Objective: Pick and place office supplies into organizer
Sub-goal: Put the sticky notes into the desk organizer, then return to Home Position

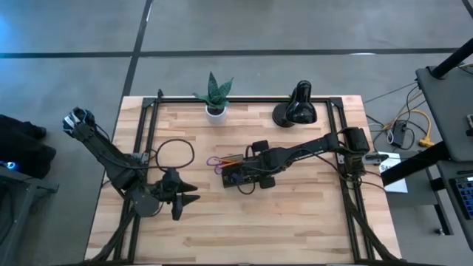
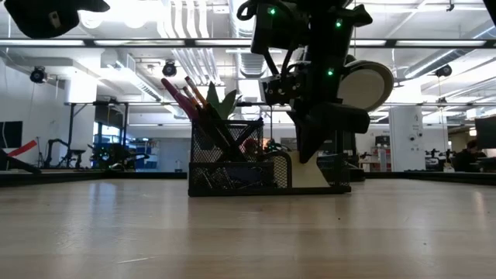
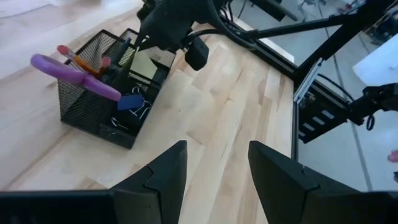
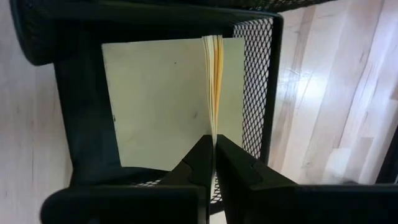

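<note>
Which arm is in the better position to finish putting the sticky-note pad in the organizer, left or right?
The right, probably. The right gripper is shut on the yellow sticky-note pad, directly above the organizer. The left gripper stands open and empty over bare table, away from the organizer.

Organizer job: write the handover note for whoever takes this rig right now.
Right gripper: shut on the sticky-note pad, holding it by a few sheets inside a compartment of the organizer.
Left gripper: open and empty, waiting over the table's left side.
Done: scissors, pencil and a binder clip already sit in the organizer.
Left: release the pad and pull the right arm clear. No loose supplies are visible on the table.
</note>
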### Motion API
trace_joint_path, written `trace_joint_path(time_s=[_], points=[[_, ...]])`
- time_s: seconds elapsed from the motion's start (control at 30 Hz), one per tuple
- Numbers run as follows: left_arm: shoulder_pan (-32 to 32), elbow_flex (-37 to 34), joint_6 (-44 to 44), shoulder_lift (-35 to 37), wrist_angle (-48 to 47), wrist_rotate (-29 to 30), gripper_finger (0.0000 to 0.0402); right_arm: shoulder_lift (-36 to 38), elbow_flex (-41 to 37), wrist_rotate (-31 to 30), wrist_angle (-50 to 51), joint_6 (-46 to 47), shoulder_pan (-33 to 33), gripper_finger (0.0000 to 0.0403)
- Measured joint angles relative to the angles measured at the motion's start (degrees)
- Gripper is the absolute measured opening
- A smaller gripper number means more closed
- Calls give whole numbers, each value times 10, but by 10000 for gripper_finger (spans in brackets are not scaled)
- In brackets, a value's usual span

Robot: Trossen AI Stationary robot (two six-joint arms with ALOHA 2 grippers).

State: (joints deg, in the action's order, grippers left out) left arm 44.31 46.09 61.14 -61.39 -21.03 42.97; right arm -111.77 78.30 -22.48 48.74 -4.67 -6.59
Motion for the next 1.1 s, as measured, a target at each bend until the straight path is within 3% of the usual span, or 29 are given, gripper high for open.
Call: trace_joint_path(time_s=[0.13, 0.43, 0.57, 0.7, 0.93, 1.1], points=[[0, 9, 0, -17, 1, 0, 157, 0, 0, 0, 3, 2, 0, 22], [0, 33, -14, -43, 14, 0, 157, 0, 8, -1, 8, 24, -13, 127], [0, 46, -49, -41, 14, 0, 157, 0, 33, -21, 7, 26, -29, 154], [0, 58, -91, -33, 14, 0, 157, 0, 69, -94, 7, 28, -53, 165], [0, 72, -111, -29, 11, 0, 157, 0, 169, -305, 17, 30, -119, 166], [0, 86, -111, -25, 12, 0, 157, 0, 261, -328, 17, 109, -152, 166]])
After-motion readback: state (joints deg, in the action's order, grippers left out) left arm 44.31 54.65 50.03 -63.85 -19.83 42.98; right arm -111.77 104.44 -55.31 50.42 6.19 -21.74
